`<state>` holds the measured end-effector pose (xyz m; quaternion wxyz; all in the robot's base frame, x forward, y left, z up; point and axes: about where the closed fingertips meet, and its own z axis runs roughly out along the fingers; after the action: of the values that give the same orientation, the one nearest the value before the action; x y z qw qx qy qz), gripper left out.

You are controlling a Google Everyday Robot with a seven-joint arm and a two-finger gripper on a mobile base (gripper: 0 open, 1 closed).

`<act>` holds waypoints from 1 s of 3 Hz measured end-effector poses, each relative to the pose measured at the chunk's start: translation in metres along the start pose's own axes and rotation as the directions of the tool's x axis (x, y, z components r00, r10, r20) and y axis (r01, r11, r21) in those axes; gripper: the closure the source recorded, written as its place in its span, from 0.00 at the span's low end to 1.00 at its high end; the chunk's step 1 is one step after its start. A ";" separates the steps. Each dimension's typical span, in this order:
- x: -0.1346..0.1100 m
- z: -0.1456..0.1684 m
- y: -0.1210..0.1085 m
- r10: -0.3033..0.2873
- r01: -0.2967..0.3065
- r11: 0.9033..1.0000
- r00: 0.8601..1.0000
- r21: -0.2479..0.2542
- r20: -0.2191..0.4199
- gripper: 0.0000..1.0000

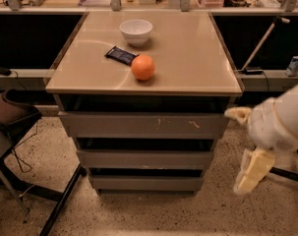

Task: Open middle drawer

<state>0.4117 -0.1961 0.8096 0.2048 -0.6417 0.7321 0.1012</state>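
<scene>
- Gripper (249, 173): cream-coloured, two-finger, at end of bulky white arm (281, 122). Low on right side of drawer unit, hanging down toward speckled floor (138, 215). Just beside unit's right edge, roughly level with middle and bottom fronts, touching none of them. Spread or pressed together: spread.
- Middle drawer (144, 159): wide shallow grey front, flat, no handle, medium width of the three. Second from top, below widest grey front with white scratch marks (143, 124) and above narrowest grey front (144, 183).
- Drawer state: looks shut. Front in step with its two neighbours, nothing pulled out toward camera, only a dark slot showing above its upper edge.
- Desk (188, 58): beige smooth top carrying small white bowl (135, 31), round orange fruit (142, 67) and dark flat snack packet (120, 55), bowl toward back, orange nearer the front. No part in the job.
- Progress, as judged: opening not yet begun. Approach stage only, arm off to the side and no contact with any front.
- Left to do, as judged: bring gripper across to middle front, find purchase on it, most likely over the top edge through the dark slot given no handle, then pull straight out toward camera.
- Watch point: three near-alike grey fronts stacked close, so easy to catch the scratched top one or the narrow bottom one instead.
</scene>
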 end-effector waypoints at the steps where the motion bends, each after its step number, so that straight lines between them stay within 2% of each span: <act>1: 0.058 0.115 0.043 0.061 -0.049 0.993 0.992 -0.106 0.111 0.00; 2: 0.105 0.229 0.089 0.138 -0.112 0.970 0.985 -0.215 0.108 0.00; 3: 0.121 0.312 0.080 0.207 -0.182 0.957 0.974 -0.225 0.092 0.00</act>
<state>0.3749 -0.1638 0.4687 0.1650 -0.5780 0.7635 0.2361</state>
